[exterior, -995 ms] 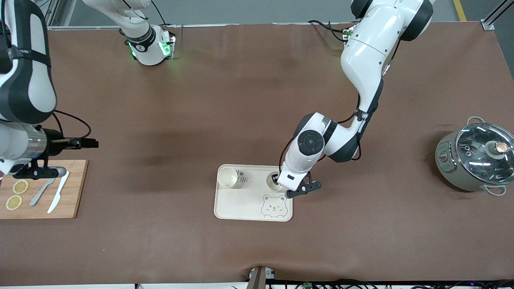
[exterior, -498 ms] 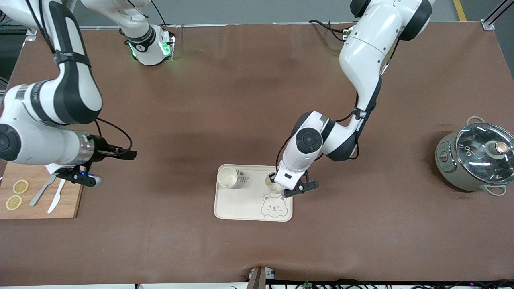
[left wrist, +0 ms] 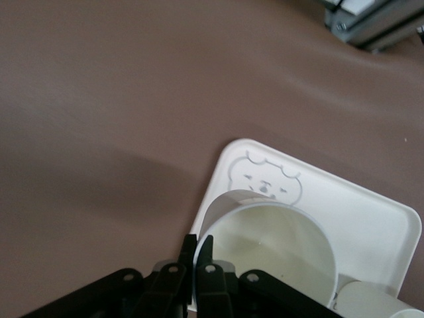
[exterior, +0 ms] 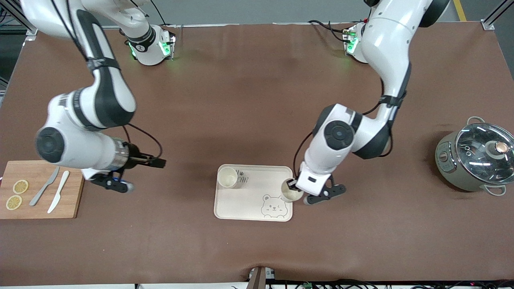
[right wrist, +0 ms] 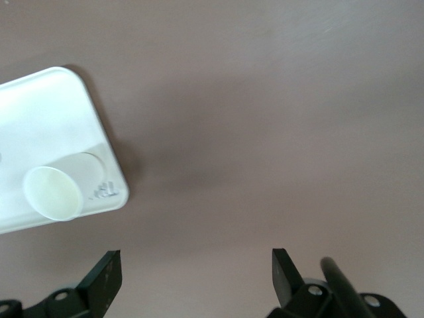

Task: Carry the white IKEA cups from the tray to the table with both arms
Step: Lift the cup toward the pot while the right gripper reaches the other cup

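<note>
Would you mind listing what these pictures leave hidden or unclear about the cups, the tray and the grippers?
- Held cup, front view: the left gripper and wrist cover part of its rim; whether it is clear of the tray cannot be told.
- Same cup, left wrist view: its base is out of sight.
- Second cup, left wrist view: cut off by the edge.
- Tray lettering, front view: too small to read.
- Right gripper, right wrist view: fingers cut off by the edge.
</note>
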### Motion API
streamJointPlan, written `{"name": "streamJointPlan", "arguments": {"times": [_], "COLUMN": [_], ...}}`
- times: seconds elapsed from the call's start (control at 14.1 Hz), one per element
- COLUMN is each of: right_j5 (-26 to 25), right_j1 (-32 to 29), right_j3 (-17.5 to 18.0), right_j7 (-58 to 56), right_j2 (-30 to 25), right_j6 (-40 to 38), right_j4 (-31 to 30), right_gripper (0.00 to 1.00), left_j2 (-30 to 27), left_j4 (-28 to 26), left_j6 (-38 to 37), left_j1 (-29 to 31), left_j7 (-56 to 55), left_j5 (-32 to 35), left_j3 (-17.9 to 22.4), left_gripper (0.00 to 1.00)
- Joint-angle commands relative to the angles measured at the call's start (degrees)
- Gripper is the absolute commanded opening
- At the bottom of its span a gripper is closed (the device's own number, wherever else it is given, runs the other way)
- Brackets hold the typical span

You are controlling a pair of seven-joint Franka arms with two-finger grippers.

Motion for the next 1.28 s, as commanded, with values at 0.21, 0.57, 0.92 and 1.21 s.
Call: {"name": "streamJointPlan", "arguments": {"times": [0.21, 0.57, 0.92, 1.21], "right_j5": [5.41, 7.09, 6.48, 6.12], "right_j1": [4.62, 9.46, 12.46, 13.69], "right_j3": [-0.35, -0.44, -0.44, -0.79], "right_j7": [3.27, 8.70, 11.09, 11.18], "right_j2": [6.33, 10.64, 13.64, 14.34], "right_j6": [9.61, 19.55, 24.49, 25.01], "right_j4": [1.78, 1.69, 1.60, 0.46], "right_gripper": [1.00, 1.00, 0.88, 0.43], "left_j2": [-9.25, -11.28, -11.63, -12.51], "left_j4": [-11.56, -21.40, -31.51, -33.55], "left_j6": [-3.48, -1.03, 9.16, 9.88], "left_j1": [7.17, 14.47, 17.46, 18.25], "left_j7": [4.41, 7.41, 8.55, 8.55], "left_j5": [1.05, 1.05, 1.05, 1.05], "left_j3": [-0.25, -0.34, -0.42, -0.51], "left_gripper": [0.00, 0.00, 0.00, 0.00]}}
